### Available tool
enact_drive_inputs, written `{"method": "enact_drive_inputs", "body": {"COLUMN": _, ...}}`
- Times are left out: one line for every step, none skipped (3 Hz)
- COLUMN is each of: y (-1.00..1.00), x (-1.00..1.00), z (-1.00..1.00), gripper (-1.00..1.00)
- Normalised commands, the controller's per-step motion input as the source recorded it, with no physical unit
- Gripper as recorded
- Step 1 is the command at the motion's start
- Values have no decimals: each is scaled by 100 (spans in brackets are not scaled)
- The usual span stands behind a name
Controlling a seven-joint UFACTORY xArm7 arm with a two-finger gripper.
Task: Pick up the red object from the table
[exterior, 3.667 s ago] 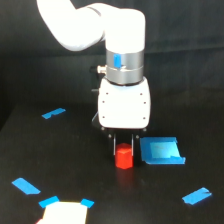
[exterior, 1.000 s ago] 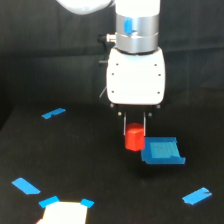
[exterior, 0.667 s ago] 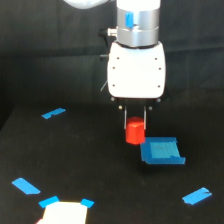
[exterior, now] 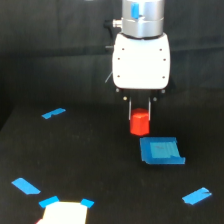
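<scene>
Red and small, the red object [exterior: 139, 123] hangs clamped between the jaws [exterior: 139, 111] of the white arm [exterior: 140, 60], lifted clear of the black desk [exterior: 90, 165]. Just below, toward the exterior view's right, lies a flat blue square piece [exterior: 160, 151]. Blue tape strips [exterior: 53, 113] dot the desk. No writing is readable.

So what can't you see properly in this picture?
- Exterior view: the gripper's fingertips are hard to make out beside the red block.
- The arm above the white housing is cut off by the top edge.
- The white thing at the bottom is cut off by the edge, too blurry to name.
</scene>
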Motion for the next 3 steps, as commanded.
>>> {"method": "enact_drive_inputs", "body": {"y": 57, "x": -25, "z": 8, "gripper": -100}}
{"method": "enact_drive_inputs", "body": {"y": -28, "x": -44, "z": 11, "gripper": -89}}
{"method": "enact_drive_inputs", "body": {"y": -57, "x": -41, "z": 47, "gripper": -63}}
